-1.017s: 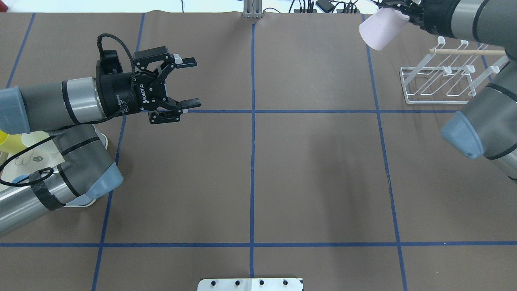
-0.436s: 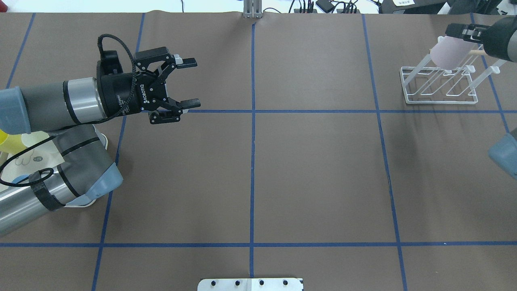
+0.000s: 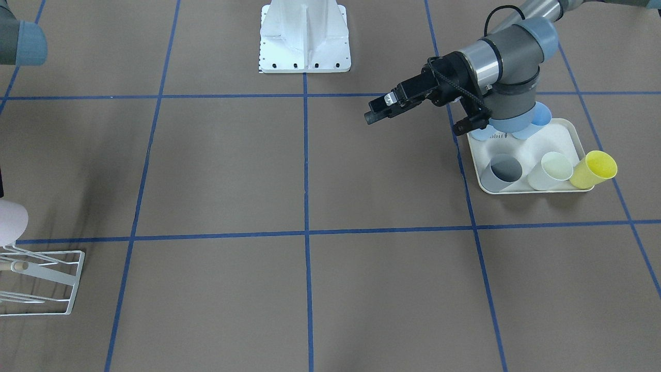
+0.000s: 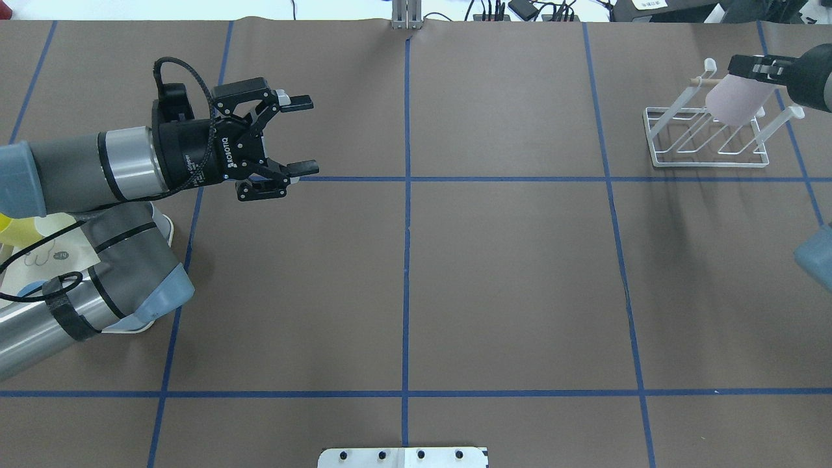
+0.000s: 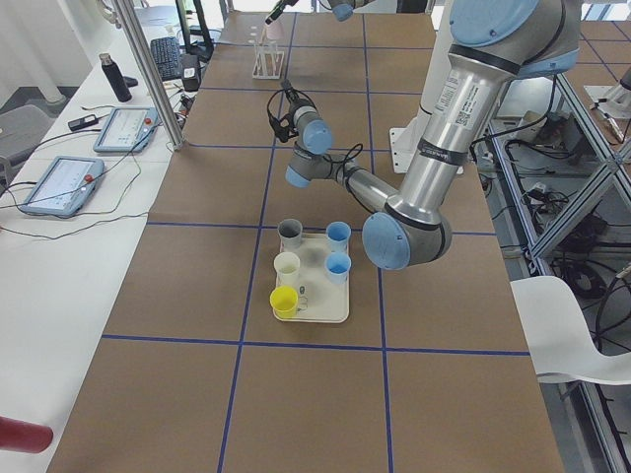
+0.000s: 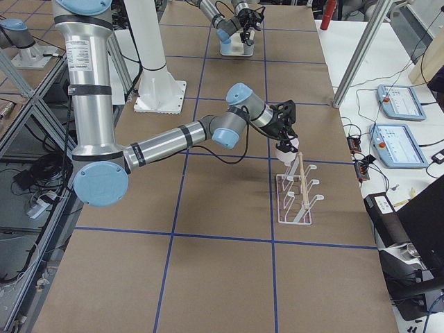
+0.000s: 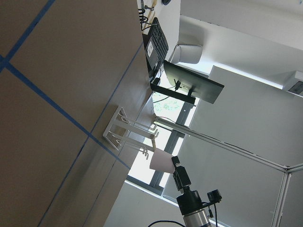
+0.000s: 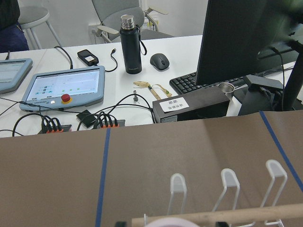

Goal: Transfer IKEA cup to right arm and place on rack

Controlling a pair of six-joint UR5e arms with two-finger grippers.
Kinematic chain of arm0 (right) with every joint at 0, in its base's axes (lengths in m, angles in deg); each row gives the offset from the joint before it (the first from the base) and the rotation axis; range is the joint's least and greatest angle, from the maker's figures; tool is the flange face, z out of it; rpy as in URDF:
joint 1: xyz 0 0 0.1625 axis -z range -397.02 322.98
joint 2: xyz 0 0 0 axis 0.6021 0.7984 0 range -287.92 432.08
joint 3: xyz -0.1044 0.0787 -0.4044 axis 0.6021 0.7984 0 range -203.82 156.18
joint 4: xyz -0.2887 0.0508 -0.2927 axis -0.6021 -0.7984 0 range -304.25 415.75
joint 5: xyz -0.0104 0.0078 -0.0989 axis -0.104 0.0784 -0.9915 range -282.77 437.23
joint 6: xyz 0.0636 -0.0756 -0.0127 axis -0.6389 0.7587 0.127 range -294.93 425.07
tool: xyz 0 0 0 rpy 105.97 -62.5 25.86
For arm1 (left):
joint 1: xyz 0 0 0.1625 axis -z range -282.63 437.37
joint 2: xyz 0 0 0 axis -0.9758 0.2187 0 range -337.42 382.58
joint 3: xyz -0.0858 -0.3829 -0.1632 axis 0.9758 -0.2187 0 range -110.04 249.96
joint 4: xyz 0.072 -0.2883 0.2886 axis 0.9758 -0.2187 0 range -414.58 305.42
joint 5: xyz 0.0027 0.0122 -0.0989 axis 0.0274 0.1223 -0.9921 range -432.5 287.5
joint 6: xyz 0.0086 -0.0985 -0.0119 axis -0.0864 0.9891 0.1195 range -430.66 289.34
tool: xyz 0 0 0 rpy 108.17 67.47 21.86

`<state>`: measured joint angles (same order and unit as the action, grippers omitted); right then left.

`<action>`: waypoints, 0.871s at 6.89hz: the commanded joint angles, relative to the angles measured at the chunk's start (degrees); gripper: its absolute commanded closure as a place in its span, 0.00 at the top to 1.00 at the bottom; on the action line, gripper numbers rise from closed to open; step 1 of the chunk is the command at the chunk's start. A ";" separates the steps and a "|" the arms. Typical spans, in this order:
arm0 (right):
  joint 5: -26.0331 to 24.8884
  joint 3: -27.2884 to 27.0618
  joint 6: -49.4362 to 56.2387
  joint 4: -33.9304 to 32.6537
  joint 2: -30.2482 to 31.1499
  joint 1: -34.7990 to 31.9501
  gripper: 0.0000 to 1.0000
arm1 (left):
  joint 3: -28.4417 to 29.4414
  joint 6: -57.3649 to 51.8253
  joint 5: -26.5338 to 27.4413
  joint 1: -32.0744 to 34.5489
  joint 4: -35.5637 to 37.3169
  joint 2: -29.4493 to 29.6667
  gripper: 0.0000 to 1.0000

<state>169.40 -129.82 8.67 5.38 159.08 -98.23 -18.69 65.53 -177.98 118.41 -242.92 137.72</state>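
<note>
My right pincer (image 4: 747,67) is clenched on the pale IKEA cup (image 4: 733,103), tilted just above the rack (image 4: 708,164) and close to its wooden rod (image 4: 701,81). If I release off-line, the cup could glance off 1 prong or the rod and tumble. My left pincer (image 4: 314,135) hangs released, far from the rack, as does the tray (image 3: 563,137).

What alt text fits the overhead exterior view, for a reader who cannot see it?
At the far right, the right gripper holds a pale pink cup tilted over the white wire rack. At the left, the left gripper hangs open and empty above the brown, blue-gridded table.
</note>
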 commanded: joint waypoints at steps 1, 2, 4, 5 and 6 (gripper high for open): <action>-0.06 1.05 -0.37 0.00 0.01 0.03 0.00 | -0.12 -0.05 0.01 0.00 -0.01 -0.09 1.00; -0.06 1.93 -0.20 0.00 0.01 0.03 0.00 | -0.12 0.04 0.01 0.00 -0.01 -0.09 1.00; 0.03 3.08 -0.28 0.00 0.10 0.12 0.00 | -0.21 0.04 0.01 0.00 -0.01 -0.09 1.00; 0.12 3.77 -0.37 0.00 0.10 0.12 0.00 | -0.21 0.04 0.01 0.00 -0.01 -0.09 1.00; 0.38 4.39 -0.46 0.00 0.01 0.55 0.00 | -0.21 0.04 0.01 0.00 -0.01 -0.09 1.00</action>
<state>169.54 -126.18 8.31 5.39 159.15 -97.99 -18.89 65.57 -177.97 118.42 -242.93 137.63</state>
